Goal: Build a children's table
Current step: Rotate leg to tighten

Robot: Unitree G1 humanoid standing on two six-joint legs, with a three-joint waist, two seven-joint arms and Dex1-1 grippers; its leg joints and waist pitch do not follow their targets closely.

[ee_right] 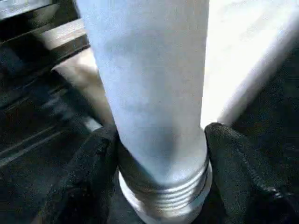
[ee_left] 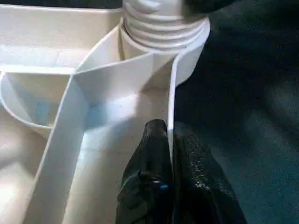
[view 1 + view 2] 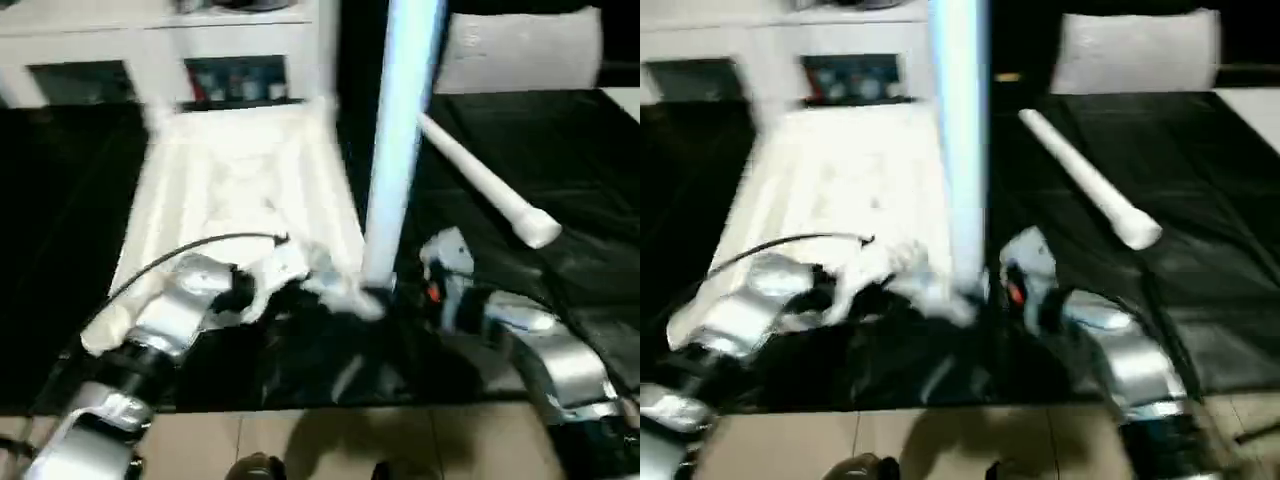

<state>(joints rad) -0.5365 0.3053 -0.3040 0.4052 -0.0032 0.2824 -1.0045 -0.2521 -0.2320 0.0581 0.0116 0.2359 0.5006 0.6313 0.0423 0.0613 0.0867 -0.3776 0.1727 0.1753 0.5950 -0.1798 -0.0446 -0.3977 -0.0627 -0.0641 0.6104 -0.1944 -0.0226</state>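
Gripping an upright leg (image 1: pixel 154 107) just above its threaded end, right tool (image 1: pixel 161 154) closed around it at the corner socket (image 2: pixel 161 42) of the upturned tabletop (image 3: pixel 240 190), left tool (image 2: pixel 170 140) pinching the tabletop's rim, spare leg (image 3: pixel 485 180) lying nearby on black sheet (image 3: pixel 560 180)

Upright leg (image 3: pixel 400 140) standing in the near corner socket of the tabletop (image 3: pixel 240 190), blocking passage there. Right gripper (image 1: pixel 159 154) closed around its base; left gripper (image 2: pixel 169 158) pinching the rim beside. Loose leg (image 3: pixel 485 185) lying across the black mat (image 3: pixel 560 150). Free room on the mat beyond it.
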